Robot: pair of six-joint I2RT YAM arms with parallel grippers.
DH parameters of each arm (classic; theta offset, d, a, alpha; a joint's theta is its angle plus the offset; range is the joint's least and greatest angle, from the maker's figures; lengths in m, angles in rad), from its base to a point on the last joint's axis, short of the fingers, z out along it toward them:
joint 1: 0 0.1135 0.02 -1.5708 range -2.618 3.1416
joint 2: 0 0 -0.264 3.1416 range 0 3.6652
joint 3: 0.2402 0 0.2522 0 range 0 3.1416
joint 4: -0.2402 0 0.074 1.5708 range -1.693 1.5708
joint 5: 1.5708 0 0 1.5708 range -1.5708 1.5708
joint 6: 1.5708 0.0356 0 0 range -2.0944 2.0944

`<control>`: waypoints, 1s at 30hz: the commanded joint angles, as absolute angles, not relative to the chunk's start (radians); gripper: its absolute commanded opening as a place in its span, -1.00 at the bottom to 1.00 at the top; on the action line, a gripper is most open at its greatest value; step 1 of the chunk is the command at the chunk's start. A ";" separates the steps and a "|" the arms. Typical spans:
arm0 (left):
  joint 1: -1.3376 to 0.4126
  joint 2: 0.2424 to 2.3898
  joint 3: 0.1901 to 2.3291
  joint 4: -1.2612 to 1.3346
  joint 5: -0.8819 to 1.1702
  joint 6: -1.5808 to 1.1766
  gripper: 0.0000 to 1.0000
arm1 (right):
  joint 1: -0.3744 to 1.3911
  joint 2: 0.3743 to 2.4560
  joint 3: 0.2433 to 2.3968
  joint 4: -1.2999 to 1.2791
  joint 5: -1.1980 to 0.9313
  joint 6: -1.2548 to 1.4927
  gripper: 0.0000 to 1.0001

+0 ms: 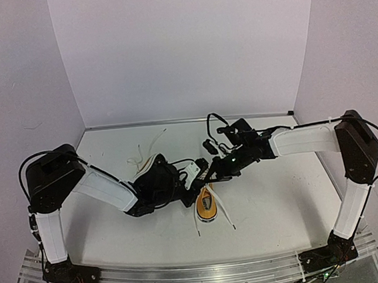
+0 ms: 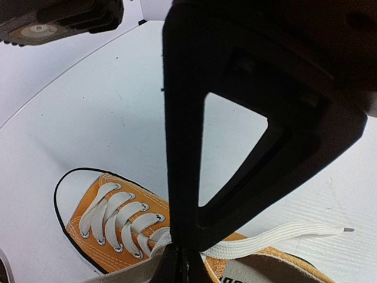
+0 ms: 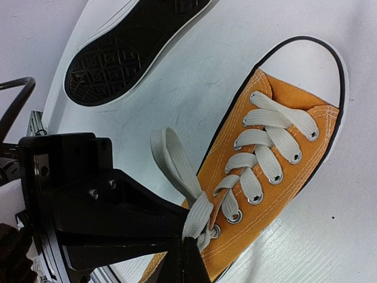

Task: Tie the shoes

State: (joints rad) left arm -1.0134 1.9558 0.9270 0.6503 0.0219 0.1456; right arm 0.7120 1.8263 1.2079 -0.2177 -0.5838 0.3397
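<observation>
Jaws of both arms are pressed together on the white lace (image 3: 172,158) of the orange sneaker (image 1: 207,205), which lies on the white table (image 1: 282,203) just nearer than the two grippers, about midway between the arm bases.

In the left wrist view, the left gripper (image 2: 182,260) pinches the lace right above the sneaker's opening. One flat strand runs from its tips off to the side and ends in an aglet resting on the table. The laced front and the white toe cap lie beyond the fingertips.

In the right wrist view, the right gripper (image 3: 187,250) clamps the lace by the topmost eyelets. A loop of lace stands up from its tips beside the orange canvas, and the toe points away from the jaws.

Seen from above, the two grippers nearly meet over the sneaker's laced front.

Farther back, the black-soled sneaker (image 3: 131,46) lies apart from the orange one, its tread facing the right wrist camera. From above it is mostly hidden under the left arm, with its own laces (image 1: 150,144) trailing toward the back wall.
</observation>
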 commanded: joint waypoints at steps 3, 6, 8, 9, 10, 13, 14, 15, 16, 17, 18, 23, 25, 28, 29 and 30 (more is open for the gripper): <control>-1.012 2.000 0.907 0.825 0.028 0.074 -1.00 | 0.721 1.797 1.212 -0.168 -0.627 0.353 -1.00; -1.013 2.015 0.897 0.858 0.027 0.083 -1.00 | 0.721 1.802 1.212 -0.163 -0.633 0.356 -1.00; -1.011 2.025 0.895 0.873 0.021 0.082 -1.00 | 0.722 1.807 1.212 -0.163 -0.635 0.357 -1.00; -1.010 2.032 0.894 0.886 0.021 0.079 -1.00 | 0.723 1.810 1.211 -0.162 -0.637 0.357 -1.00; -1.008 2.038 0.892 0.900 0.022 0.075 -1.00 | 0.723 1.813 1.210 -0.161 -0.640 0.358 -1.00; -1.004 2.056 0.880 0.964 0.025 0.067 -1.00 | 0.724 1.822 1.208 -0.160 -0.647 0.361 -0.96; -1.003 2.061 0.873 0.983 0.026 0.065 -1.00 | 0.725 1.823 1.207 -0.160 -0.649 0.362 -0.94; -1.002 2.066 0.869 1.010 0.030 0.065 -1.00 | 0.726 1.824 1.206 -0.160 -0.650 0.362 -0.92; -1.001 2.072 0.862 1.033 0.032 0.064 -1.00 | 0.726 1.825 1.205 -0.160 -0.649 0.362 -0.88; -1.001 2.078 0.856 1.052 0.032 0.064 -1.00 | 0.726 1.824 1.203 -0.160 -0.648 0.362 -0.85; -0.998 2.082 0.851 1.070 0.035 0.064 -1.00 | 0.726 1.821 1.202 -0.160 -0.647 0.361 -0.80; -0.990 2.097 0.829 1.134 0.051 0.063 -1.00 | 0.722 1.785 1.192 -0.166 -0.626 0.359 -0.59; -0.988 2.103 0.828 1.144 0.062 0.066 -1.00 | 0.716 1.760 1.182 -0.167 -0.622 0.362 -0.45; -0.988 2.108 0.828 1.152 0.070 0.070 -1.00 | 0.702 1.706 1.166 -0.166 -0.602 0.367 -0.31; -0.988 2.110 0.829 1.152 0.070 0.071 -1.00 | 0.695 1.687 1.161 -0.165 -0.593 0.369 -0.30; -0.988 2.110 0.830 1.151 0.070 0.071 -1.00 | 0.684 1.668 1.154 -0.165 -0.587 0.371 -0.30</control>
